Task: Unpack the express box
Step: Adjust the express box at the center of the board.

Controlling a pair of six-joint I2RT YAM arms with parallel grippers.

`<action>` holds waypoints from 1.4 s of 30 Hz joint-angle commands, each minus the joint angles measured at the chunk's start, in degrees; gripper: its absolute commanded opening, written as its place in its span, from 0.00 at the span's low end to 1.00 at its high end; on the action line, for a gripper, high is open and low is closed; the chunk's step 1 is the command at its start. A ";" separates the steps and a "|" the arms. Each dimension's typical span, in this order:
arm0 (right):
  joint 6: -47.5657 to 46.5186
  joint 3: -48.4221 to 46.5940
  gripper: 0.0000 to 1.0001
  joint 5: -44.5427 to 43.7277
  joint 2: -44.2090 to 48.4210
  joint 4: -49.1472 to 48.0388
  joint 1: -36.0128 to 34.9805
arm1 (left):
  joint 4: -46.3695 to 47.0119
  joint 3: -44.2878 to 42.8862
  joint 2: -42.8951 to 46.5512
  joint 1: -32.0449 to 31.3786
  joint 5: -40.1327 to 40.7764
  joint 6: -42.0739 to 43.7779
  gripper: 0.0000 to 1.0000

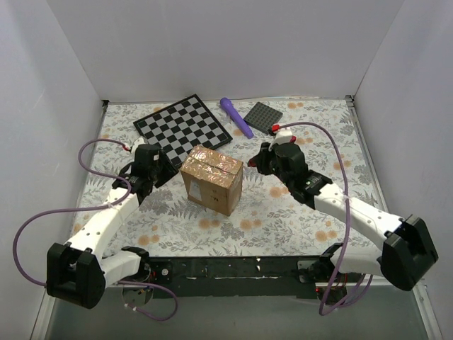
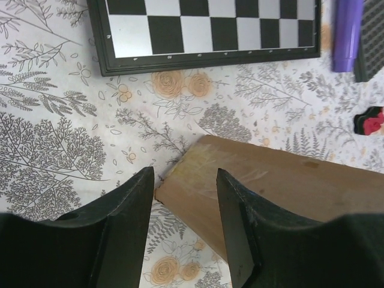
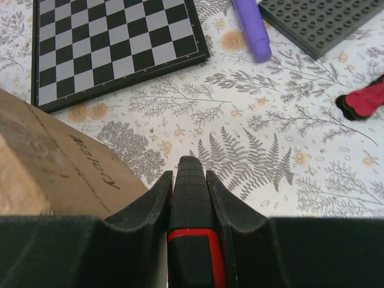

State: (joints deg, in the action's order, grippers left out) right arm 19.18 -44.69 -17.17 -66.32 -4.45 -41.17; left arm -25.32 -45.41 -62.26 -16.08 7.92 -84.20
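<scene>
**Overhead view with both wrist views.** The table (image 1: 283,219) was covered by a floral cloth. From its near edge, the left arm (image 1: 106,221) and the right arm (image 1: 354,210) reached toward the far side and converged on the middle.

The express box (image 1: 212,180) stood upright between them, at about the centre of the table. It was turned so that one broad face mostly faced the near side. Its top flaps lay closed under shiny tan tape, and small printed marks showed on its near face.

The left pincer (image 2: 183,177) was held well above the table, just beside the left side of the box. Its fingers were moderately parted and gripped nothing, and a corner of the box showed in the gap beyond them. Whether a finger touched the cardboard could not be told.

The right pincer (image 3: 189,180) was near the right side of the box but apart from it. Its fingers were clamped narrowly on a black ribbed tool (image 3: 192,252) with a red band, which pointed left, toward the box.

Farther back, a chessboard (image 1: 182,126) lay to the far left of the box. To its right lay a purple cylinder (image 1: 236,117), and just beside that a dark grey studded plate (image 1: 272,117). White walls (image 1: 212,42) enclosed the table on three sides.
</scene>
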 commanded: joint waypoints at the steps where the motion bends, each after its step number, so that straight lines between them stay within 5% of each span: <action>1: -1.00 -4.54 0.01 5.36 -4.95 -6.00 0.04 | 1.15 0.67 -2.68 -0.18 1.04 0.62 0.45; 6: 1.56 -0.40 0.01 8.13 -1.88 -7.26 -0.93 | 3.00 0.59 -3.66 -0.18 -1.77 0.71 0.45; 10: 5.25 -2.51 0.01 -4.24 3.19 3.73 -0.85 | -1.75 -2.48 3.18 0.25 14.79 -1.66 0.46; 13: 9.55 -0.93 0.01 -3.68 9.34 6.64 -0.41 | -3.32 -9.50 4.79 1.13 19.14 -1.41 0.50; 18: 12.55 -0.40 0.01 3.44 15.34 11.64 -0.23 | 0.43 -16.90 1.44 1.13 10.74 1.40 0.97; 22: 12.90 -1.10 0.01 13.01 15.35 15.17 -0.14 | 7.64 -14.81 -0.58 1.13 -4.55 6.24 0.98; 27: 13.96 0.65 0.01 14.53 16.66 15.52 -0.23 | 14.41 -10.23 -2.34 1.14 -25.47 8.00 0.84; 37: 14.39 2.23 0.01 22.70 18.43 14.74 -0.14 | 16.36 -3.90 0.21 1.13 -32.26 8.44 0.69; 42: 14.66 3.20 0.01 21.13 18.16 13.50 -0.14 | 17.15 -2.23 0.47 1.13 -34.55 7.65 0.41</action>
State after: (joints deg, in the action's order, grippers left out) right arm 33.12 -41.47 3.03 -48.47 12.97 -41.36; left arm -10.13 -48.84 -63.94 -15.09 -22.55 -76.62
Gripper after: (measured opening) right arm 0.314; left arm 0.509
